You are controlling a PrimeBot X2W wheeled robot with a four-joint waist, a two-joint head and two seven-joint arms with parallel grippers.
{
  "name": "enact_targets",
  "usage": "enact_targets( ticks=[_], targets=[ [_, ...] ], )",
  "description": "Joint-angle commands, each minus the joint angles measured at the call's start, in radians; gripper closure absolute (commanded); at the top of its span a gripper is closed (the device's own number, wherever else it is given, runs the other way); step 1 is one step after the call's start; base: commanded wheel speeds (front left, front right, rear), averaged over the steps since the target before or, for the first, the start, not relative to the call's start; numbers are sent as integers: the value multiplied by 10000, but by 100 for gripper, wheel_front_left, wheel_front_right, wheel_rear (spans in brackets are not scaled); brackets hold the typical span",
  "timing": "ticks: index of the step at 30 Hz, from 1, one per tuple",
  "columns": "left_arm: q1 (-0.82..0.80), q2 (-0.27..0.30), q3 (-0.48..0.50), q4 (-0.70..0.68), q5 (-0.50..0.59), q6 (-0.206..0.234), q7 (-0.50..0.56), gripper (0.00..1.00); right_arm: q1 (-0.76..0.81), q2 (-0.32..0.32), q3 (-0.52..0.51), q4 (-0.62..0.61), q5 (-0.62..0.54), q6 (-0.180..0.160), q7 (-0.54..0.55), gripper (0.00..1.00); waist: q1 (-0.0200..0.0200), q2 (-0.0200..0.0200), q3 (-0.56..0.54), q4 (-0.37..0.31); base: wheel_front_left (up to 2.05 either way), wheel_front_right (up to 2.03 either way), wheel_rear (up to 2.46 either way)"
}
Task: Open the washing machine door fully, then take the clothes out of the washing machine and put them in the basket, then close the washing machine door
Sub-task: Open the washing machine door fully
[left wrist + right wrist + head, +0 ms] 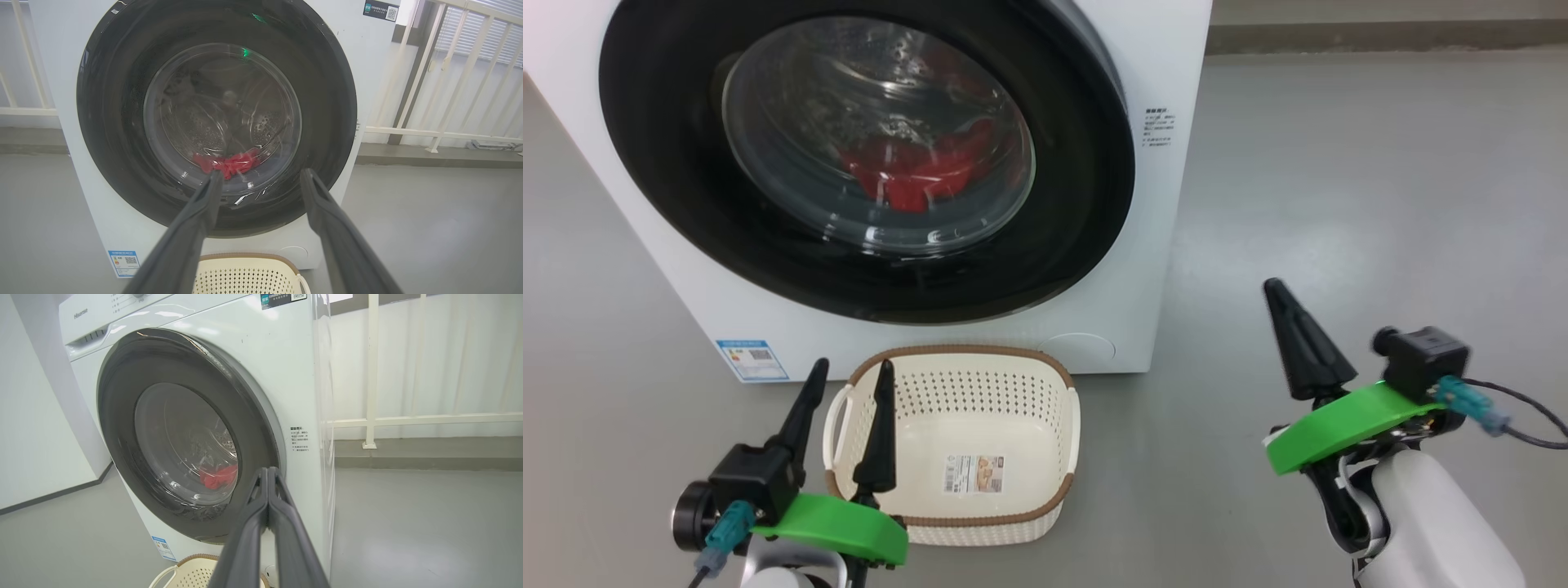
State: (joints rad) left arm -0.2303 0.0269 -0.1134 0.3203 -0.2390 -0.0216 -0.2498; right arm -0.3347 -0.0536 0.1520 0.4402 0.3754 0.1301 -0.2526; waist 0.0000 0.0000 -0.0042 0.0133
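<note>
1. Currently the step in hand is no. 1 of 3: door opening. The washing machine door point(878, 122) sits closed, or nearly so, against the front of the washing machine point(1164, 245). Latch state can't be read from these views.
2. Clothes point(915, 175): red bundle, visible thru the door glass, lying low inside. Nothing removed yet.
3. Basket point(968, 351): on the floor point(1339, 163), just beside the machine's lower front edge, below the door, nothing in it.
4. Left gripper point(853, 364): fingers spread wide, holding nothing, hovering over the basket's left side, pointed at the door.
5. Right gripper point(1274, 287): fingers pressed together, holding nothing, over bare floor off the machine's front right corner, well apart from the door.
6. Next move (est.): bring the right gripper to the door rim's right edge, work the tips behind it, pull outward & swing the door fully open. Hinge side is not confirmed, and the glossy rim may slip.
</note>
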Motion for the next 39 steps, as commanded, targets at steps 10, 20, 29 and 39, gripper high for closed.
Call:
enact_targets(
  ticks=[10, 20, 29, 39],
  targets=[
    [-772, 233, 15, -1366, -84, -152, -120, 0, -1620, 34, -128, -256, 4595, 6, -91, 100, 0, 0, 1329, 441, 0, 0, 0],
    [-1085, 233, -165, -1981, -409, -252, -120, 0, -2995, -19, 94, -543, 8466, 6, 444, 100, 0, 0, 2441, 702, 0, 0, 0],
    [-1393, 233, -38, -2172, -282, -412, -120, 0, -4046, -476, -485, -761, 11425, 6, 2914, 100, 0, 0, 3365, 849, 0, 0, 0],
    [-1867, 233, -199, -2328, -116, -536, -120, 0, -5838, -1296, -424, -524, 12695, 6, 5613, 100, 0, 0, 4522, 994, 0, 0, 0]
  ],
)
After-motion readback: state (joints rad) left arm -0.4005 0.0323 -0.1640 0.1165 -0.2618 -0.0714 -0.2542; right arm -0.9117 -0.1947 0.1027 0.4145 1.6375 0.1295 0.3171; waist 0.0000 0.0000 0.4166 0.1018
